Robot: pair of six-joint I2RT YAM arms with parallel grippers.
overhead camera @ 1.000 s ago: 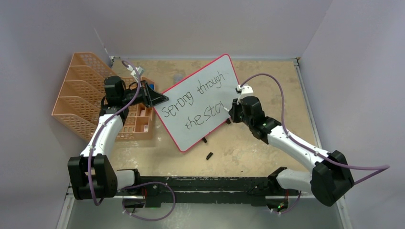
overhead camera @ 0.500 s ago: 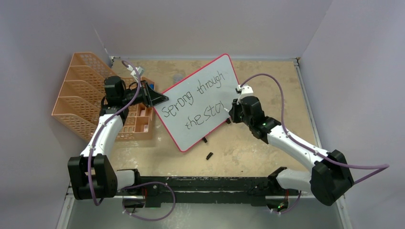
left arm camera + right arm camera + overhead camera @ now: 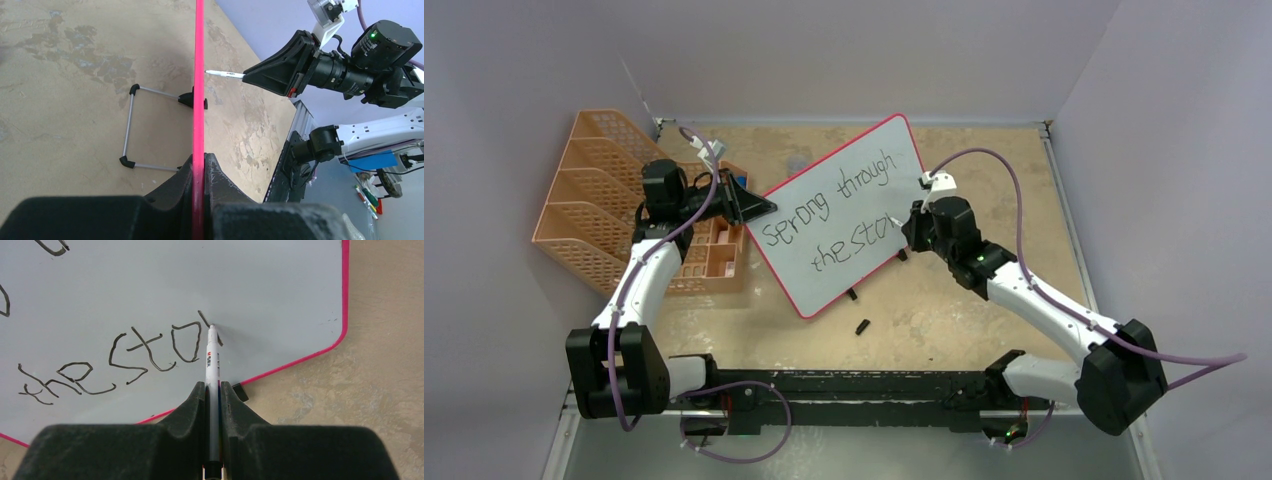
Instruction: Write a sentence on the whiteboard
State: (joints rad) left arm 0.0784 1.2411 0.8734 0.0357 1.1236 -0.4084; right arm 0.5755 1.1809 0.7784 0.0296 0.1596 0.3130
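The whiteboard (image 3: 826, 285), pink-framed, stands tilted on the table. My left gripper (image 3: 759, 205) is shut on its left edge; in the left wrist view the pink frame (image 3: 199, 75) runs between the left gripper's (image 3: 199, 156) jaws. The sentence (image 3: 829, 205) reads "Serong through" with "the sto" below it (image 3: 135, 355). My right gripper (image 3: 213, 385) is shut on a white marker (image 3: 212, 360). The marker's tip touches the whiteboard (image 3: 270, 285) just right of the "o", at a short fresh stroke. In the top view the right gripper (image 3: 904, 230) is at the board's lower right edge.
An orange mesh file rack (image 3: 589, 200) and an orange desk organizer (image 3: 716, 255) stand left of the board behind the left arm. A small black cap (image 3: 862, 326) lies on the table in front of the board. The board's wire stand (image 3: 131, 125) rests behind it.
The right gripper has shifted slightly up and to the left, and the stroke after "sto" was already there. The left arm and board have held still.
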